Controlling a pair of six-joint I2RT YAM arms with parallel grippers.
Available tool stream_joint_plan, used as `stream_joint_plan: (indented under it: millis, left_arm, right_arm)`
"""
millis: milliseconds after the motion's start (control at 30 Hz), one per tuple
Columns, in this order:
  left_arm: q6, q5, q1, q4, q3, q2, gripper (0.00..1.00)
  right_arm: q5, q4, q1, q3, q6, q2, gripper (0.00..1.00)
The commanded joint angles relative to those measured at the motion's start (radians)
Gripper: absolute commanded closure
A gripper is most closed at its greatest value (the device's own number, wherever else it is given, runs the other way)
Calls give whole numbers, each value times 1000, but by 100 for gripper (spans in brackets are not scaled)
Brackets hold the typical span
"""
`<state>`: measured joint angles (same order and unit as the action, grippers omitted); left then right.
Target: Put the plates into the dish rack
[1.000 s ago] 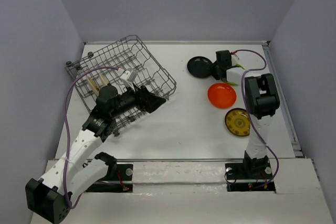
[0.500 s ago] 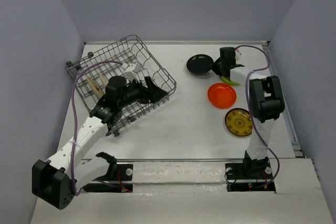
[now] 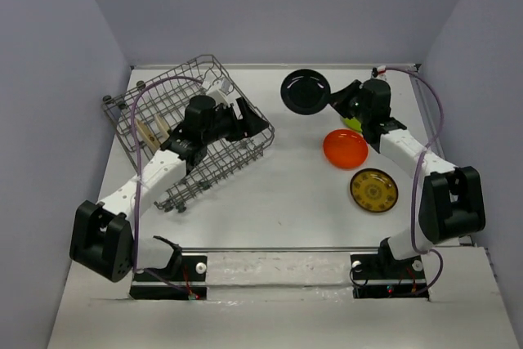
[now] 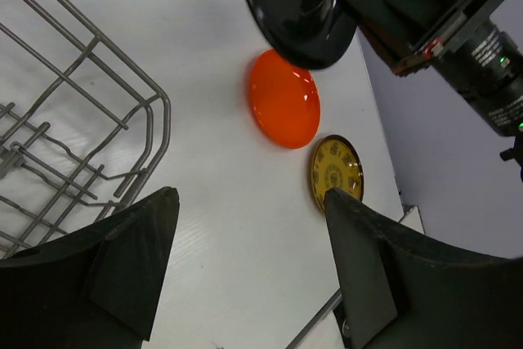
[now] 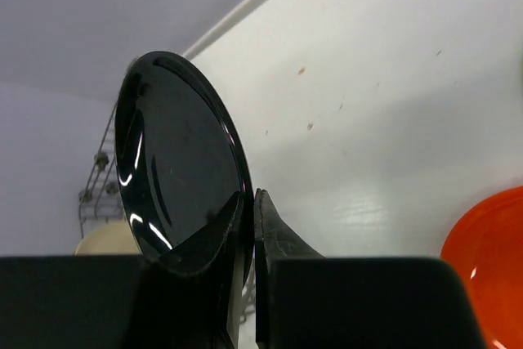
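Note:
My right gripper point(image 3: 332, 100) is shut on the rim of the black plate point(image 3: 305, 90) and holds it roughly flat above the table, right of the dish rack point(image 3: 167, 116). The right wrist view shows the fingers point(image 5: 252, 202) pinching the black plate point(image 5: 176, 161). My left gripper point(image 3: 248, 114) is open and empty at the rack's right wall, facing the black plate point(image 4: 298, 6); in its own view the left gripper point(image 4: 249, 202) frames bare table. The orange plate point(image 3: 345, 148) and yellow-brown plate point(image 3: 373, 190) lie flat at the right. A lime green plate point(image 3: 354, 123) peeks from under the right arm. A cream plate point(image 3: 147, 130) stands in the rack.
The rack point(image 4: 73, 145) sits skewed at the back left, its right corner nearest the left gripper. The orange plate point(image 4: 283, 109) and yellow-brown plate point(image 4: 336, 173) lie between the arms' reach. Grey walls close in the back and both sides.
My right arm has lifted the black plate off the table and swung it left toward the rack. My left arm has reached farther back over the rack.

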<state>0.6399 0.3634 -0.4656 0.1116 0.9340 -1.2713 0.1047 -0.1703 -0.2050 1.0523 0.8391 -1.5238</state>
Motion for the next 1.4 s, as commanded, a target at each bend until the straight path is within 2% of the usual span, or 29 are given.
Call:
stream_joint_plan:
  millis: [0,133,300,533,567,600,700,767,833,867,900,1000,1033,1133,1200,1367]
  left_arm:
    - [-3,-32,-7,50,112,-37,18]
    - [-37,-107,-4,7,152,-92,18]
    - [-91,-252,10,-99,190,-140,18]
    - [-112,-265,36,-107,198,-152,24]
    - [-111,-262,36,-99,198,-154,27]
    - [-108,-259,36,-83,197,-154,39]
    - [-97,-250,36,-61,186,-148,58]
    - [-95,-238,38,-55,180,-149,63]
    - [-92,-230,36,-49,170,-146,74]
    - [-91,-230,36,-49,166,-143,89]
    - [-91,-231,38,-49,163,-132,94]
    - [-88,-239,48,-55,147,-94,95]
    - [-86,-250,54,-64,143,-83,95]
    - [-92,-311,108,-125,158,-30,94]
    - [-101,-380,160,-209,181,4,95]
    - [-177,-703,171,-442,342,43,94]
  right_arm:
    - [179,-170,-63,-83,58,45,93]
    - [305,-245,-109,-110,92,40,93]
    - [380,-351,-131,-140,113,11,93]
    - [443,-390,-159,-141,129,-29,93]
    - [446,-379,-168,-132,124,-33,93]
    - [451,-370,-168,-121,120,-44,93]
    - [454,-365,-178,-121,115,-50,93]
    - [470,-373,-188,-121,118,-58,93]
    - [490,-389,-197,-120,124,-68,93]
    - [494,-391,-197,-120,126,-72,93]
    - [497,-391,-197,-120,126,-75,93]
    - [506,-394,-197,-126,124,-72,81]
    - [506,-385,-197,-129,120,-64,66]
    - [465,-324,-197,-133,88,-36,46]
    - [454,-289,-197,-144,60,-4,37]
    - [452,-282,-197,-195,48,51,30]
